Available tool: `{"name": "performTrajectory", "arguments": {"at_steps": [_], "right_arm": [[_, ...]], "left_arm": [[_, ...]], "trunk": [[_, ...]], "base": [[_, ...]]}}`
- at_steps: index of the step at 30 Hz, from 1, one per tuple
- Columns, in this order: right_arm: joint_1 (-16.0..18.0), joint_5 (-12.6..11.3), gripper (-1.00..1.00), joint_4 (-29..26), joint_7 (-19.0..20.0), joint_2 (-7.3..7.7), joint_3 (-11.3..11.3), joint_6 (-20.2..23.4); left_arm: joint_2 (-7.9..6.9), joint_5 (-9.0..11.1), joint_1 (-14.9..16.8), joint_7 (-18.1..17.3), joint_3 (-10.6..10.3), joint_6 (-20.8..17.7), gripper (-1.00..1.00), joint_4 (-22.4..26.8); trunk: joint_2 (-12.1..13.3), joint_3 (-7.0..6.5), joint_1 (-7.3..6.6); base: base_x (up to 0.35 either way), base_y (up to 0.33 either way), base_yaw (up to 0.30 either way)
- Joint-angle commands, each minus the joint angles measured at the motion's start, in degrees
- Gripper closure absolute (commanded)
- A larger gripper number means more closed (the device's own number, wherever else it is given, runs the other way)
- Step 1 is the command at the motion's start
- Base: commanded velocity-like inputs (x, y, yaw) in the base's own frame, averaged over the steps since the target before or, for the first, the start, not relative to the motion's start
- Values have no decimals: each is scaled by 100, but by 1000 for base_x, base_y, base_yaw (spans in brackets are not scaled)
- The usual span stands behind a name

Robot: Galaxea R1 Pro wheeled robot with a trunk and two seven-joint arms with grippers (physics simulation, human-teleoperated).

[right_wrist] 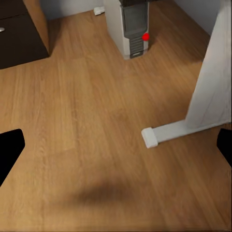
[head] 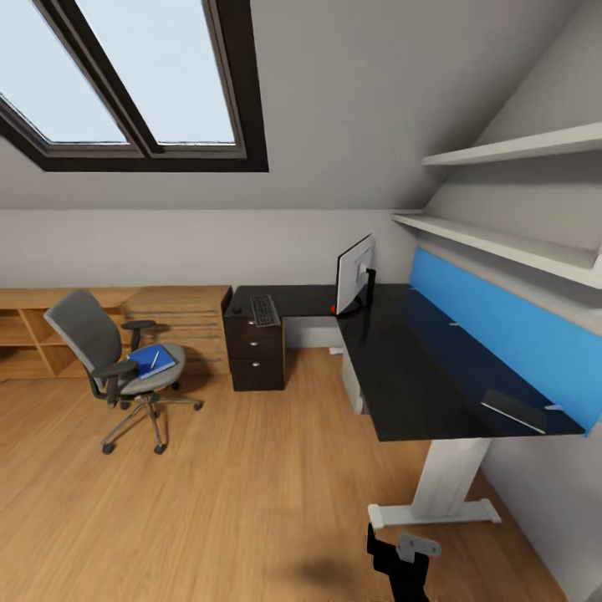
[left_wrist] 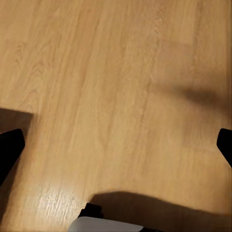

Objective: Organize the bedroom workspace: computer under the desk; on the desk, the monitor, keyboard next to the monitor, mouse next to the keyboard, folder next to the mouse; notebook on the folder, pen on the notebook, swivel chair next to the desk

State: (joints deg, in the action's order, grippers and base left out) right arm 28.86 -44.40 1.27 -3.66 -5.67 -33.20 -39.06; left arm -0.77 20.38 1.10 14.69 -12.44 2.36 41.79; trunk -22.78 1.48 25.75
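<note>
Two claws are seen wide apart, and nothing is held in them. In the left wrist view the black tips of the left claw [left_wrist: 116, 145] sit at the two sides of the picture, with bare wood floor [left_wrist: 111, 87] between them. In the right wrist view the right claw [right_wrist: 116, 147] is spread the same way over the floor, with nothing between its tips.

In the head view the chair [head: 117, 359] is found at 9 o'clock, well apart from the desk [head: 418, 368] at 3 o'clock. The blue folder [head: 152, 361] is lying on the seat, and a thin pale stick, likely the pen [head: 155, 358], is lying on the folder. The monitor [head: 354, 274] is already up on the desk near its corner. The keyboard [head: 264, 310] is lying just beside it, and a small dark thing, likely the mouse [head: 237, 309], is at the keyboard's other side. A dark flat thing [head: 514, 410] on the near end of the desk may be the notebook, but it cannot be told for sure. The computer [right_wrist: 130, 26] is standing under the desk, by the white desk leg [right_wrist: 203, 96].

The folder is likely to be fetched next. The chair should be come at slowly, since it can be pushed away on its wheels. The pen should be lifted off first, so it is not rolled off.
</note>
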Motion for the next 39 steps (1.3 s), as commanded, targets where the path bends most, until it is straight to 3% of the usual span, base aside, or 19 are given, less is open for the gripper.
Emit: {"name": "performTrajectory", "arguments": {"at_steps": [1,18,30,35,36,37,39], "right_arm": [[8,2,-100,12,-38,-5,-46,-14],[12,100,-100,-2,-38,37,-46,-23],[11,119,-100,-24,-35,88,-39,-31],[27,109,-100,-318,-56,244,-16,-8],[45,108,-100,-903,-91,477,-9,30],[56,102,-100,-1183,-122,616,-7,87],[78,98,-100,-1480,-180,764,-3,224]], "left_arm": [[-12,60,4,46,-41,25,-100,4],[-33,48,4,-4,-54,36,-100,-270],[-43,47,4,-6,-56,62,-100,-301],[-77,51,4,16,-53,420,-100,-303],[-151,58,4,25,-49,554,-100,-303],[-183,61,4,28,-49,580,-100,-303],[-212,65,4,34,-47,596,-100,-303]], "trunk": [[-14,14,3],[-14,14,3],[-14,14,3],[-14,14,3],[-14,14,3],[-14,14,3],[-14,14,3]], "base": [[-47,-41,-254],[-11,-11,-256],[0,-170,-60],[0,-36,-4],[0,-6,-1],[0,-4,0],[0,-3,0]]}}
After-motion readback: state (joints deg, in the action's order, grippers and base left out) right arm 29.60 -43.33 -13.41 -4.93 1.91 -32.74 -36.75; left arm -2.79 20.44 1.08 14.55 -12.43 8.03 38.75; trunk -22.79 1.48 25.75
